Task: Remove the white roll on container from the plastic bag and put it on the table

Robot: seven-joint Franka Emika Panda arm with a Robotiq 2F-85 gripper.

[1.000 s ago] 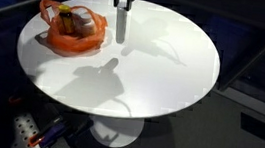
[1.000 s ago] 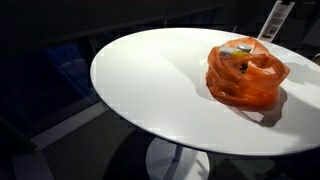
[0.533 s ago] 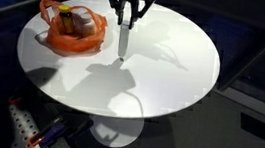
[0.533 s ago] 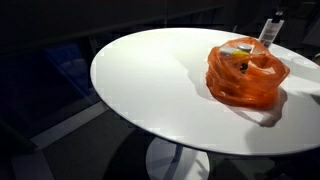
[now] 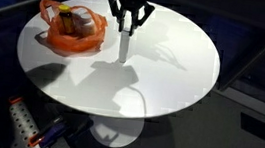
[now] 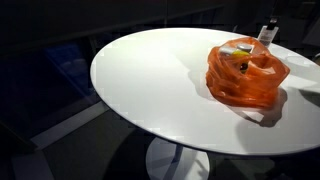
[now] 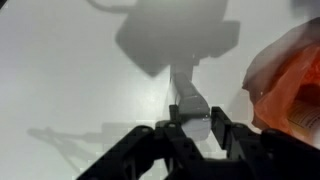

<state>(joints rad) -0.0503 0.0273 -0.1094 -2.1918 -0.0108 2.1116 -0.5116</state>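
Note:
The white roll-on container (image 5: 124, 46) stands upright on the round white table (image 5: 168, 73), to the right of the orange plastic bag (image 5: 72, 30). My gripper (image 5: 127, 27) is straight above it, with a finger against each side of its top. In the wrist view the container (image 7: 188, 98) sits between my two fingers (image 7: 192, 125) with no gap showing, and the bag (image 7: 296, 80) is at the right edge. In an exterior view only the container's top (image 6: 266, 33) shows behind the bag (image 6: 245, 70).
The bag still holds other items, coloured yellow, dark brown and white. The table edge (image 6: 110, 95) drops off all round to a dark floor. A dark railing and ledge run behind the table.
My gripper came down with the container from above the table, and the container's base now rests on the tabletop. The bag has not moved.

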